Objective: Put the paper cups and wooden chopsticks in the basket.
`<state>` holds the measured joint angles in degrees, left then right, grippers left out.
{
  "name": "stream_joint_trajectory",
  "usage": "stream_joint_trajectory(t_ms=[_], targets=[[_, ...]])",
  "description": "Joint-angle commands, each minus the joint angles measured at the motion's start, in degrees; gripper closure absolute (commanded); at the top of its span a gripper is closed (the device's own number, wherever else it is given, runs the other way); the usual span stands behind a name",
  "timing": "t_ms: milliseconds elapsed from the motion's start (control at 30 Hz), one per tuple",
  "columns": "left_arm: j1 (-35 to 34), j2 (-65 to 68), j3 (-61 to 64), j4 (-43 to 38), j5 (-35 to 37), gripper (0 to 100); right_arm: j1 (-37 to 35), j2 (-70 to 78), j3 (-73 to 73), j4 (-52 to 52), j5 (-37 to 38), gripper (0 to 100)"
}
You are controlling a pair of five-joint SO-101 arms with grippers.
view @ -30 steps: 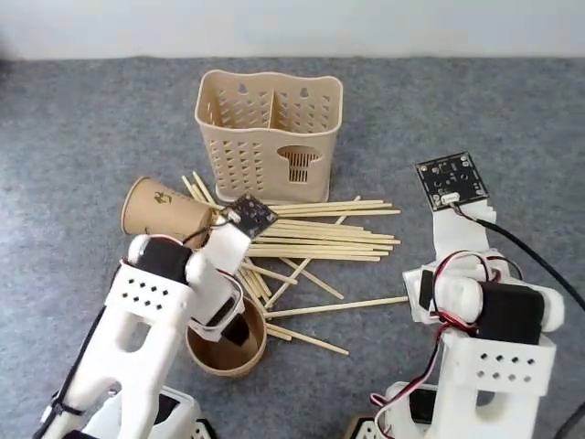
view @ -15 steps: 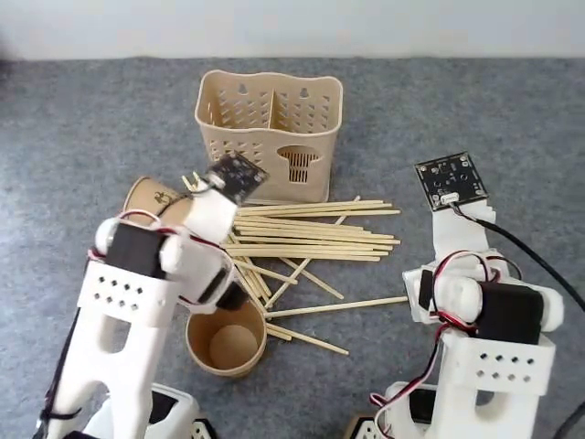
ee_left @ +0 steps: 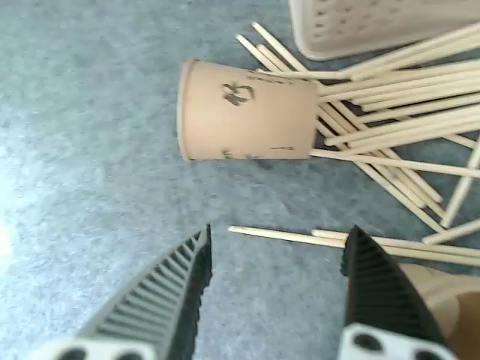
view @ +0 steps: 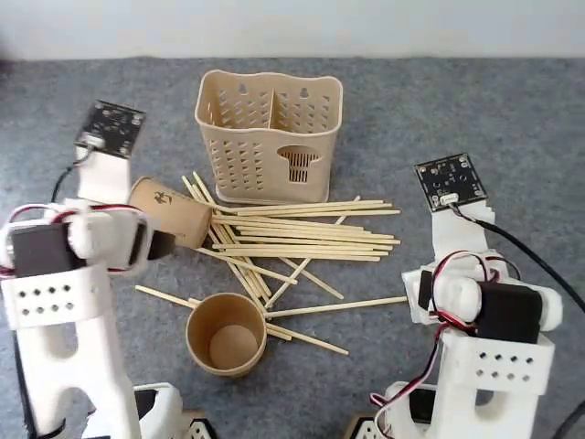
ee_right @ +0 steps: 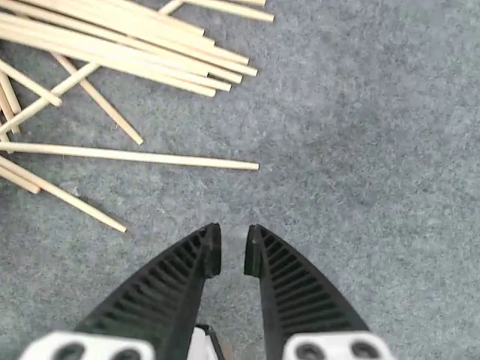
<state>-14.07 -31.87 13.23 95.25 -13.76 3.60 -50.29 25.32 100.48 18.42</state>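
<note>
Paper cups and chopsticks are all out on the grey mat (view: 475,101), so as far as I can judge the job has barely started. From the high view, the two-compartment basket (view: 270,137) stands upright with neither cup in it, and I can make out no sticks inside either. One paper cup (view: 174,212) lies on its side just beside the left arm (view: 64,274), its base end resting against the heap of wooden chopsticks (view: 311,233). The second cup (view: 226,334) stands upright between the two arms, nearer the left one. The left arm is raised and bent over, its wrist short of the fallen cup. The right arm (view: 484,320) is folded upright, well clear of the heap.

In the left wrist view, the left gripper (ee_left: 277,292) is spread wide with nothing in it and points down at the mat. The fallen cup lies ahead of its fingertips, apart from them, broadside to the jaws. One loose chopstick (ee_left: 300,236) runs across just ahead of the fingertips. The rim of the upright cup (ee_left: 446,285) sits just beside one finger, and a corner of the basket is farther ahead.

In the right wrist view, the right gripper (ee_right: 232,255) has its jaws drawn almost together, holding nothing, tilted down at bare mat. A single chopstick (ee_right: 127,154) lies crosswise ahead of the tips, with the main bundle beyond it.

Both cups and every stick remain to be moved.
</note>
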Motion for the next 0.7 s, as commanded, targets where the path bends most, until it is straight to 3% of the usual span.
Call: stream_joint_trajectory(t_ms=[0,167,433,667], targets=[[-2.9,4.9,-2.3,-4.7,-1.2,73,0.2,-0.9,1.7,0.0,0.5,92.7],[-5.3,20.6,-5.7,-10.0,-1.2,73,0.2,-0.9,5.9,-3.1,0.5,92.8],[-8.8,42.8,-24.8,-10.2,-3.6,73,0.2,-0.9,6.2,-4.2,0.2,92.8],[-6.1,58.0,-39.5,-2.2,-8.0,73,0.2,-0.9,6.3,-4.3,0.2,92.9]])
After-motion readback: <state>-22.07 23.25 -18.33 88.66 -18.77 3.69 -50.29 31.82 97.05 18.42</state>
